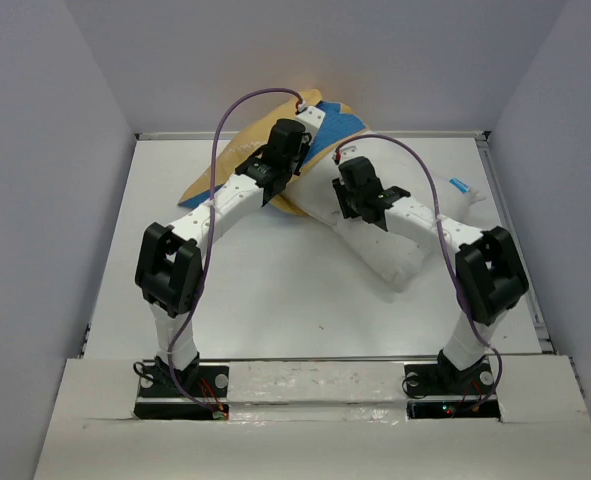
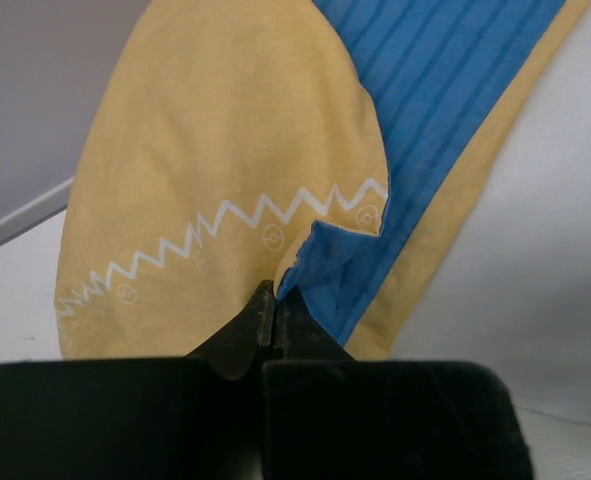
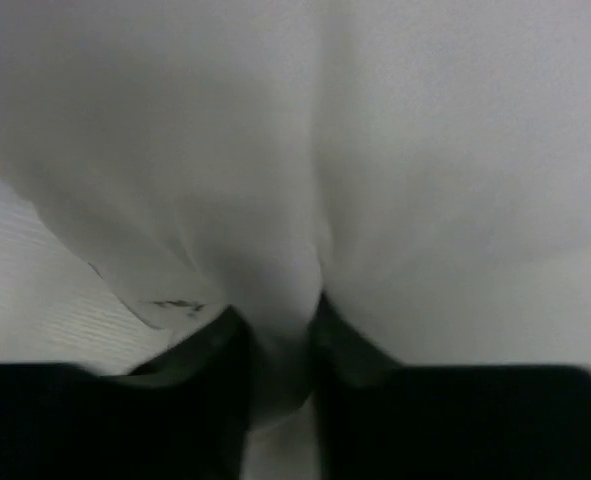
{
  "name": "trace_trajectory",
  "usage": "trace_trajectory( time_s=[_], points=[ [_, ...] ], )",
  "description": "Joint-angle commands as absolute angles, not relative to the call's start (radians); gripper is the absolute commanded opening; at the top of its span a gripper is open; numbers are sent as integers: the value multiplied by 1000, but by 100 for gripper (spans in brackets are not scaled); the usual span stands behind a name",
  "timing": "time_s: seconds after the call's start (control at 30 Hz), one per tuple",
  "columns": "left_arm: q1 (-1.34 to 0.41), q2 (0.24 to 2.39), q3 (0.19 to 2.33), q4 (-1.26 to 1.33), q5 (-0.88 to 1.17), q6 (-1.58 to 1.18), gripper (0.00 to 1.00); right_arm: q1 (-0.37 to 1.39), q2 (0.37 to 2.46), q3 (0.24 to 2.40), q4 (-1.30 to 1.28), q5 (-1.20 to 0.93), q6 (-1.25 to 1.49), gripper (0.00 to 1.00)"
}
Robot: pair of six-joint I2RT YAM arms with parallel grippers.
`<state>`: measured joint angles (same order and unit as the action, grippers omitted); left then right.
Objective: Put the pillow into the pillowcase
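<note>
The pillowcase (image 1: 327, 125), mustard-yellow with a blue ribbed side, hangs lifted at the back centre of the table. My left gripper (image 1: 287, 165) is shut on its edge; the left wrist view shows the pillowcase (image 2: 225, 150) with a white zigzag line and my left gripper (image 2: 271, 300) pinching the rim where yellow meets blue. The white pillow (image 1: 400, 255) lies to the right, partly under the pillowcase. My right gripper (image 1: 360, 205) is closing on a fold of the pillow (image 3: 375, 150), seen between my right gripper's (image 3: 280, 340) fingers.
The white table (image 1: 265, 290) has raised side rails and grey walls around it. A small blue tag (image 1: 460, 185) lies on the pillow's far right part. Both arm bases stand at the near edge.
</note>
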<state>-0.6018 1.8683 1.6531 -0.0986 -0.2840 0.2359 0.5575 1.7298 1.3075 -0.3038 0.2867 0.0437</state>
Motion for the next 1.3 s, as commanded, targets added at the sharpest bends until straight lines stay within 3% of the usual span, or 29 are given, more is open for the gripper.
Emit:
trace_trajectory(
  time_s=[0.0,0.2,0.3,0.47,0.57,0.6,0.63,0.67,0.73,0.9,1.07,1.17,1.27],
  points=[
    [-552,1752,1675,-63,-287,199,0,587,1819,1364,-285,324,-41,0],
    [-428,1597,1664,-113,-593,78,0,822,1642,1194,-253,224,-144,0],
    [-371,1511,1622,-74,-794,144,0,945,1507,1097,-282,135,-100,0],
    [-319,1471,1643,-17,-844,204,0,991,1249,967,-356,132,12,0],
    [-272,1576,1716,-37,-804,171,0,991,1161,930,-408,175,86,0],
    [-235,1615,1780,-79,-751,154,29,991,1125,925,-416,178,95,0],
    [-197,1708,1827,-165,-714,99,52,991,1112,925,-425,182,107,0],
    [-184,1754,1933,-222,-675,60,84,991,1097,925,-426,196,110,0],
    [-179,1811,2008,-294,-537,8,98,991,1089,923,-434,236,110,0],
    [-258,1734,2030,-393,-305,-67,97,991,1085,937,-431,402,123,0],
    [-500,1443,1753,-454,-287,-100,88,980,1028,916,-405,456,155,0],
    [-682,1402,1658,-472,-296,-138,86,971,1012,902,-376,422,169,0],
    [-745,1457,1621,-462,-327,-144,86,971,1020,897,-354,411,184,0]
  ],
)
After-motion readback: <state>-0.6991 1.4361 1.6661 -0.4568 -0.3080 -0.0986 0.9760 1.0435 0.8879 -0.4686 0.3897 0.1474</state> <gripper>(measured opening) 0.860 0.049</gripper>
